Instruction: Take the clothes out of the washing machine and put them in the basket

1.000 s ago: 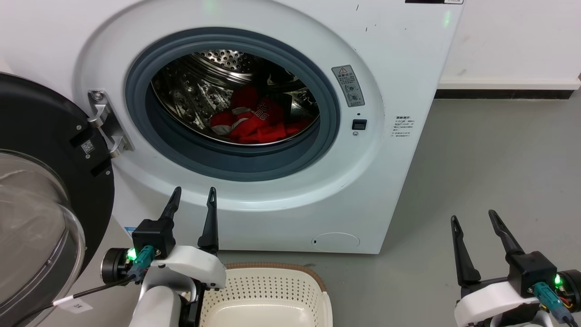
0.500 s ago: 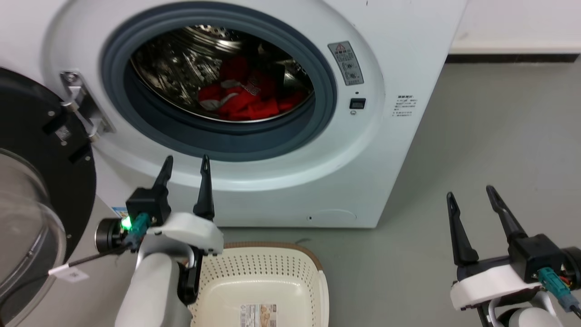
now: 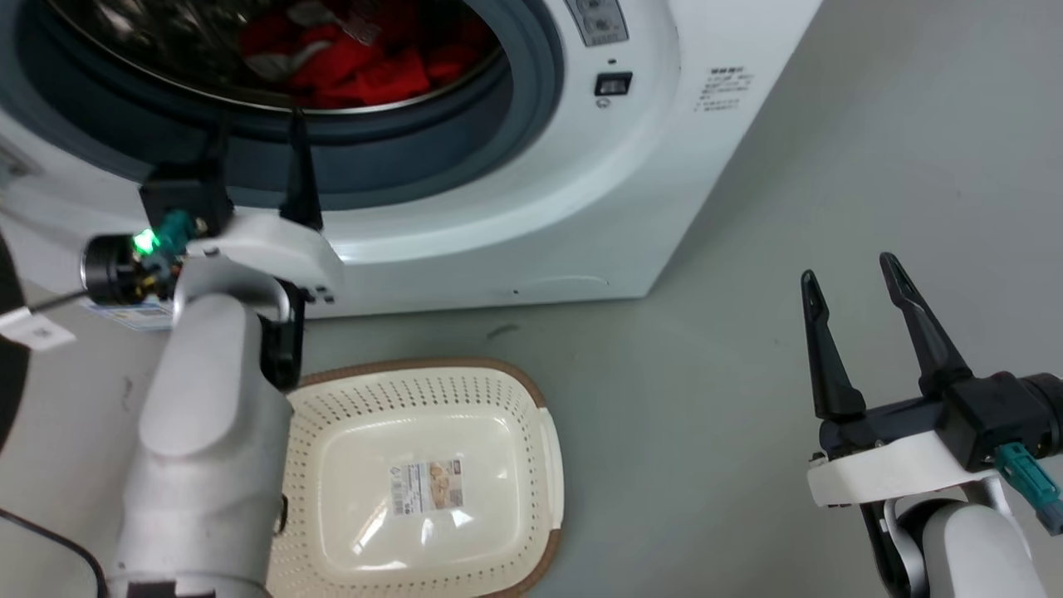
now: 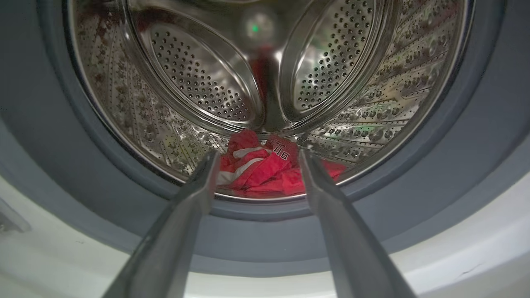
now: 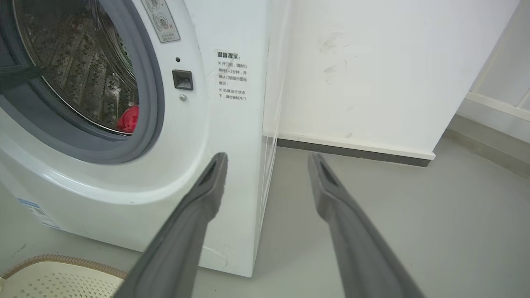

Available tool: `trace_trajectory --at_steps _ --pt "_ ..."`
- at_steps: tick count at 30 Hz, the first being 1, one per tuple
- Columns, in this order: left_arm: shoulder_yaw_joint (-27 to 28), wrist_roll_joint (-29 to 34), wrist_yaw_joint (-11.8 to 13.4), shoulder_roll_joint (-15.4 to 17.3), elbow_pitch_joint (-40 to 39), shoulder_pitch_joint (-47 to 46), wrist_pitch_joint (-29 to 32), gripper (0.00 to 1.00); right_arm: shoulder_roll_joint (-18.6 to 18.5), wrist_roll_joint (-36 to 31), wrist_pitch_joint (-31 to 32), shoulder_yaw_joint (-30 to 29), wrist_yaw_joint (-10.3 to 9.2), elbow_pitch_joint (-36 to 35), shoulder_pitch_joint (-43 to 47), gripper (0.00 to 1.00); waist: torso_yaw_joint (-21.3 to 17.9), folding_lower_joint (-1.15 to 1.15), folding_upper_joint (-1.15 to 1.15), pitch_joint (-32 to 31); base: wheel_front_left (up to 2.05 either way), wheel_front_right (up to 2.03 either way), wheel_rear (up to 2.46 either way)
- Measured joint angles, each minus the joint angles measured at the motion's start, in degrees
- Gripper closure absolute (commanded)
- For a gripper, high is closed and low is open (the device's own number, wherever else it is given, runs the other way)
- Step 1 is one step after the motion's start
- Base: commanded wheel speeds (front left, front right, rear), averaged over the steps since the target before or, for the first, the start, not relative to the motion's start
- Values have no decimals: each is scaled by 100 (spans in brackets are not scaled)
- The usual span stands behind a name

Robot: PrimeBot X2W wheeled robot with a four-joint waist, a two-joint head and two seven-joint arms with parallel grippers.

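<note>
The white washing machine (image 3: 581, 208) stands open, and its steel drum (image 4: 198, 82) holds the red clothes (image 4: 261, 176) in a heap at the bottom, one with white trim and lettering. The clothes (image 3: 349, 71) also show through the porthole in the head view, and a patch of the clothes (image 5: 128, 120) in the right wrist view. My left gripper (image 3: 256, 123) is open at the lower edge of the grey gasket, pointing at the heap with nothing between its fingers (image 4: 194, 194). My right gripper (image 3: 847, 270) hangs open over the floor, right of the machine. The cream basket (image 3: 432, 370) sits empty on the floor before the washer.
A sliver of the black door rim (image 3: 4, 332) shows at the far left. Grey floor (image 3: 706, 374) spreads between the basket and my right arm. A white wall with a dark baseboard (image 5: 352, 151) runs behind the machine. A paper label (image 3: 428, 486) lies in the basket's bottom.
The head camera has tilted down, so the whole picture has shifted up. My left gripper has moved forward from the white front panel to the gasket's lower edge. The right gripper stays open.
</note>
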Motion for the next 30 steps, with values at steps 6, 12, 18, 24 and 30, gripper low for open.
trace_trajectory --at_steps 6,12,18,24,30 --pt "-4 90 2 274 703 -895 9 0 0 162 -118 171 1 93 -183 0 -302 0 0 532 0 0 0" --pt "12 115 -48 714 1407 -1918 271 0 -1 354 -243 358 1 246 -415 0 -602 0 0 1053 0 0 0" --pt "-98 236 -152 1112 1929 -2932 782 0 0 558 -311 578 1 368 -692 0 -867 0 0 1584 0 0 0" --pt "-215 289 -269 1403 2421 -3737 1581 0 -1 761 -345 747 1 455 -885 0 -1127 0 0 2003 0 0 0" --pt "-222 188 -387 1558 2775 -4315 2444 0 -1 913 -347 853 1 436 -951 0 -1337 0 0 2270 0 0 0"
